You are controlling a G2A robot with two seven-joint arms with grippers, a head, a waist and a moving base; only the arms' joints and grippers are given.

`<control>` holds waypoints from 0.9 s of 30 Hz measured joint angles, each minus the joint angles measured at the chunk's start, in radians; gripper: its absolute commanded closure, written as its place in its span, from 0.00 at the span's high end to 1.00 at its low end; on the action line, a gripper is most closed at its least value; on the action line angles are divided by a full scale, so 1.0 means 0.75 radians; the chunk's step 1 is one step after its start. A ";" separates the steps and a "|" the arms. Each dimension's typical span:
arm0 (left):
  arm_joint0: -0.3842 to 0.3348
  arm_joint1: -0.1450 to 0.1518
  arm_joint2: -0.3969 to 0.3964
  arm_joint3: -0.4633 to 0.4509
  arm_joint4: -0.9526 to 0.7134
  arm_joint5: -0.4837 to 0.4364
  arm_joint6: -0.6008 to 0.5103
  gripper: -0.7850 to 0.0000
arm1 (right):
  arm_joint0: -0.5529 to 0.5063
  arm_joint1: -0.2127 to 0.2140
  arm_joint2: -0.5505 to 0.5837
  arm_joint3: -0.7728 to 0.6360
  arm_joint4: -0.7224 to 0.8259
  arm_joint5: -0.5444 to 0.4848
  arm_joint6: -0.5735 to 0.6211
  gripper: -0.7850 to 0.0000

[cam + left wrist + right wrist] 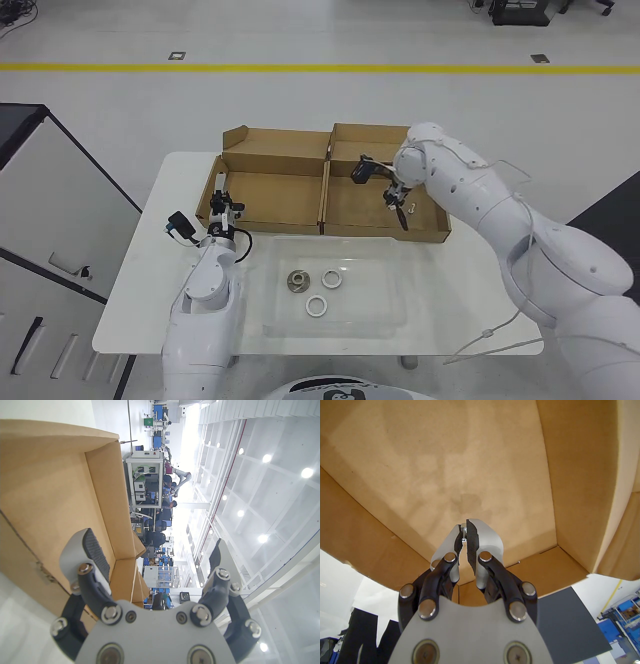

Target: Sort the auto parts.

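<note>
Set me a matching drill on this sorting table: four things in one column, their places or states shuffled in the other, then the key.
Column one
1. right gripper
2. left gripper
3. white rings
4. clear tray

Column two
A. lying inside the tray
B. open, over the left end of the left cardboard box
C. on the table, in front of both boxes
D. shut on a small metal part above the floor of the right cardboard box

Pairs: 1-D, 2-B, 3-A, 4-C
</note>
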 measured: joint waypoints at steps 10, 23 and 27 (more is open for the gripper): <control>0.000 0.000 0.000 0.000 0.000 0.000 0.000 1.00 | -0.002 -0.044 0.003 0.079 0.012 -0.026 -0.012 0.00; 0.000 0.000 0.000 0.000 0.000 0.000 0.000 1.00 | -0.002 -0.090 0.006 0.164 -0.006 -0.043 -0.040 0.62; 0.000 0.000 0.000 0.000 0.000 0.000 0.000 1.00 | 0.003 -0.097 0.017 0.181 -0.011 -0.058 -0.082 1.00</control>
